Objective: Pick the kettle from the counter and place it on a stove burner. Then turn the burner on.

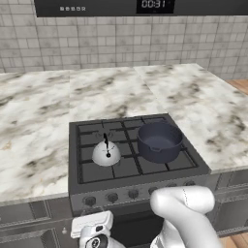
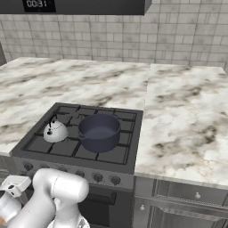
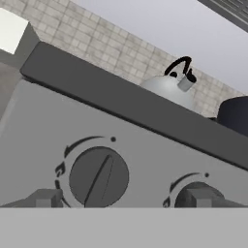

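Overhead, grey-tiled wall (image 1: 121, 43) behind marble counter (image 1: 34, 126); tool (image 3: 121, 199) spread around knob (image 3: 98, 177).

Even, shadowless light; perhaps slightly soft.

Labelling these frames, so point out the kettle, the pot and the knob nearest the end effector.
kettle (image 1: 106, 154): left base view, on its silvery dome.
pot (image 2: 99, 133): right base view, on its outer wall.
knob (image 3: 98, 177): hand view, on its round face.
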{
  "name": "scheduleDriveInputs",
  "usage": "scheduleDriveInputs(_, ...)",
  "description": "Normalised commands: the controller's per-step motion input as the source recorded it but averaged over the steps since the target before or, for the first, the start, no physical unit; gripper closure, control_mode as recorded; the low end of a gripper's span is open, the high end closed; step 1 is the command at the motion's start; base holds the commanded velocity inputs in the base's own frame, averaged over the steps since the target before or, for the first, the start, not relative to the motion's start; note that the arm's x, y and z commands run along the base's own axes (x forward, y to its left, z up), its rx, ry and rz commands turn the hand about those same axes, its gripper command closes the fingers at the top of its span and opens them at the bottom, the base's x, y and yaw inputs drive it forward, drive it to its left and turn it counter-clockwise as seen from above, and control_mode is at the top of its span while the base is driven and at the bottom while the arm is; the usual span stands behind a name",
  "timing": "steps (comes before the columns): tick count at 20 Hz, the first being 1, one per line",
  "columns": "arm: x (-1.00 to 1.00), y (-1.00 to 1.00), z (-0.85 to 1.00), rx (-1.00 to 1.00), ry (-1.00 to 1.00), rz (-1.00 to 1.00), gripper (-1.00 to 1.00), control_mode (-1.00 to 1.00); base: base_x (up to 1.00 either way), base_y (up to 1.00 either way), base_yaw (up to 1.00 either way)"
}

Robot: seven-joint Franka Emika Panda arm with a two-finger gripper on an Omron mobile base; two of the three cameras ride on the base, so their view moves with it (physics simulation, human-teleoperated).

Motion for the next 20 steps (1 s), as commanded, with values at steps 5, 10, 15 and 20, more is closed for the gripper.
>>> scheduleDriveInputs(5,0.04,0.13,-0.26,0.0,0.0,0.0,-1.0,-1.0,0.0,0.0,0.0)
scheduleDriveInputs(10,0.02,0.01,-0.02,0.01,0.0,0.0,-1.0,-1.0,0.0,0.0,0.0)
scheduleDriveInputs(15,0.0,0.0,0.01,0.06,0.0,0.01,-1.0,-1.0,0.0,0.0,0.0)
scheduleDriveInputs(20,0.0,-0.04,0.1,0.07,-0.02,0.03,-1.0,-1.0,0.0,0.0,0.0)
